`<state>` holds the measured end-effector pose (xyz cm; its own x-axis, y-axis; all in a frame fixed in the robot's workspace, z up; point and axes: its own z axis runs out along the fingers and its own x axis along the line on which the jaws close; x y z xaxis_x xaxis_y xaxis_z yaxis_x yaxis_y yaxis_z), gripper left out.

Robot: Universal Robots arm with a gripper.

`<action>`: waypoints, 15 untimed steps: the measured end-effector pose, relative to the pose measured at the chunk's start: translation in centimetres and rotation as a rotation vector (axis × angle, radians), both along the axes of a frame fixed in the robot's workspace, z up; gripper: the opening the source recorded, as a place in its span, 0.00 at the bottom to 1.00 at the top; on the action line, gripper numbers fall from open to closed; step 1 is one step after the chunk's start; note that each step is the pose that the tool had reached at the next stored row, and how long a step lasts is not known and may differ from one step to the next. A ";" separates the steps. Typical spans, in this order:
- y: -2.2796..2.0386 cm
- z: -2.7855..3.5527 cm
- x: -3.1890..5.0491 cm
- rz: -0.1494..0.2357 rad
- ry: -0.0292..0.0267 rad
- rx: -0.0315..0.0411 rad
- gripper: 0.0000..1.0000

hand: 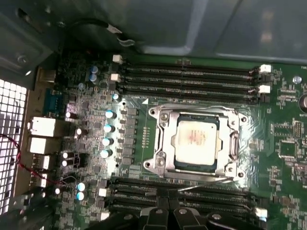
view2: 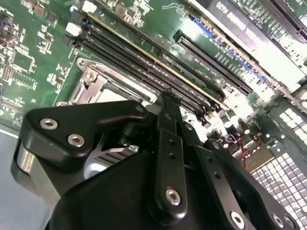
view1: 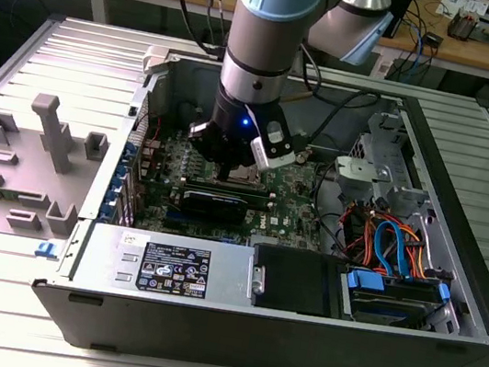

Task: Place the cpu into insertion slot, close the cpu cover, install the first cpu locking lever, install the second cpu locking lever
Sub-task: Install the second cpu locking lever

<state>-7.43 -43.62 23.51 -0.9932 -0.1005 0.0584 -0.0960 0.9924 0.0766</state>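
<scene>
On the exterior view's left a grey plastic fixture tray (view1: 14, 170) w/ upright posts sits on the ribbed metal table (view1: 79, 55), just beside the open computer case (view1: 231, 326); inside the case, toward the middle, my arm (view1: 263, 37) comes straight down over the green motherboard (view1: 306, 207) and my pincer (view1: 227, 173) hangs low above the socket area, next to the long black card (view1: 213, 204); on the exterior view's right are the drive bay w/ blue, orange and red cables (view1: 388, 248); in the first wrist view the cpu (hand: 195, 140) lies flat in the socket, its dull silver top showing through the square window of the cpu cover (hand: 165, 136), which lies down flat round it; memory slots (hand: 189, 76) run along both sides of the socket; a thin metal lever rod (hand: 204, 184) lies along the socket edge nearest my fingers (hand: 158, 218), but I can't tell if it's latched; in the second wrist view my pincer (view2: 168, 103) is narrowed almost together w/ tips just over the socket frame edge (view2: 91, 81); whether it's fully closed or holds anything I can't tell
</scene>
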 end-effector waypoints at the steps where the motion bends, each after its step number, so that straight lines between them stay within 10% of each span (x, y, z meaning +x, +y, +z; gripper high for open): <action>1: 0.00 -0.03 -0.05 0.005 0.0000 0.0084 0.11; 4: -0.02 -0.25 -0.24 0.016 0.0000 0.0271 0.11; 9: -0.50 -0.59 -0.30 0.028 0.0001 0.0336 0.11; 15: -0.98 -1.07 -0.51 0.058 -0.0003 0.0891 0.11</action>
